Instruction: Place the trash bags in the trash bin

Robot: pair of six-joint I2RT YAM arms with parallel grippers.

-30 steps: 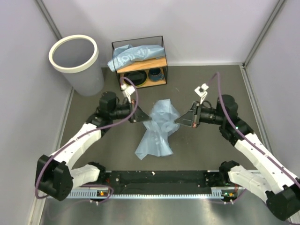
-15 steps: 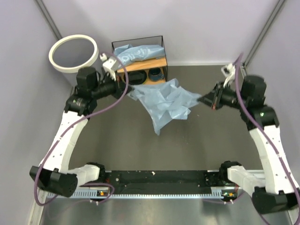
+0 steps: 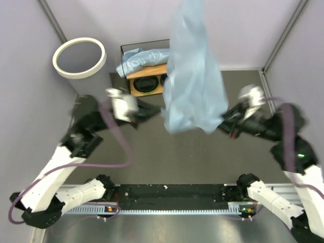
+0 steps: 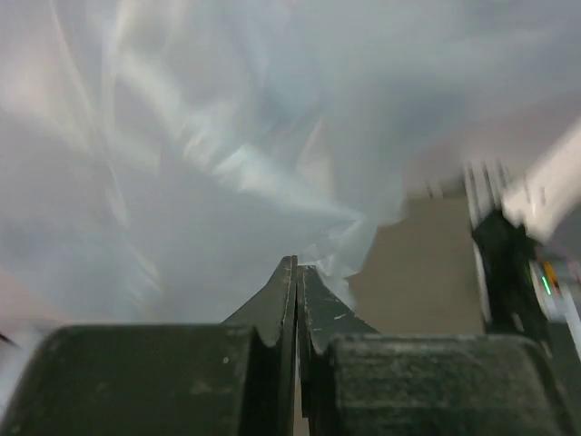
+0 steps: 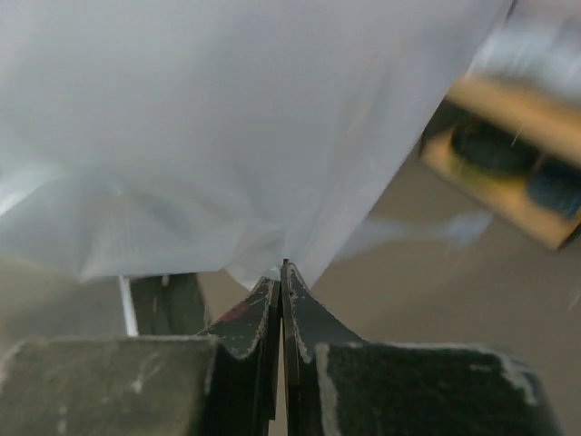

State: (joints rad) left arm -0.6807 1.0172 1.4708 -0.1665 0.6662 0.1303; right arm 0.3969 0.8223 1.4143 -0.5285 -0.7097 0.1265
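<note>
Both arms stand at the near table edge. The left gripper (image 4: 296, 269), jaws pressed together, pinches an edge of the light-blue trash bag (image 3: 195, 76). The right gripper (image 5: 282, 269), jaws likewise closed, pinches a corner on the opposite side. The bag hangs in the air between them, high above the grey table (image 3: 202, 157), billowing toward the overhead camera and blurred. Beyond it, a second trash bag (image 3: 142, 58) with white lettering lies atop the wire-framed wooden shelf (image 3: 152, 71), above a dark bowl (image 3: 146, 84) on a lower level. The white-rimmed trash bin (image 3: 79, 75) stands in the far left corner, beside the shelf and well apart from the held bag.
</note>
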